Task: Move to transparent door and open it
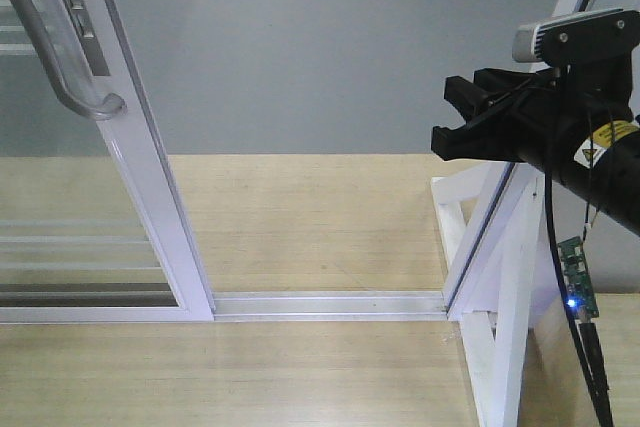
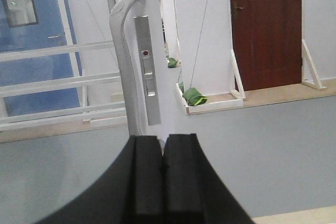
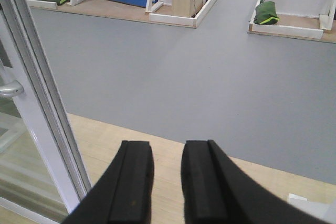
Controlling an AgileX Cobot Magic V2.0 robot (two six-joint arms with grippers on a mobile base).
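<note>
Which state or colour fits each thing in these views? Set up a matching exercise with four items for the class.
Things:
1. left gripper
2. right gripper
3. curved grey pull handle on the white-framed transparent door
4. panelled wooden door in the background

States or colours:
A. dark reddish brown
B. fingers pressed together, holding nothing
C. fingers apart, holding nothing
D. untouched by either gripper, ahead of the shut fingers

Pairs: 1-B, 2-C, 3-D, 4-A
</note>
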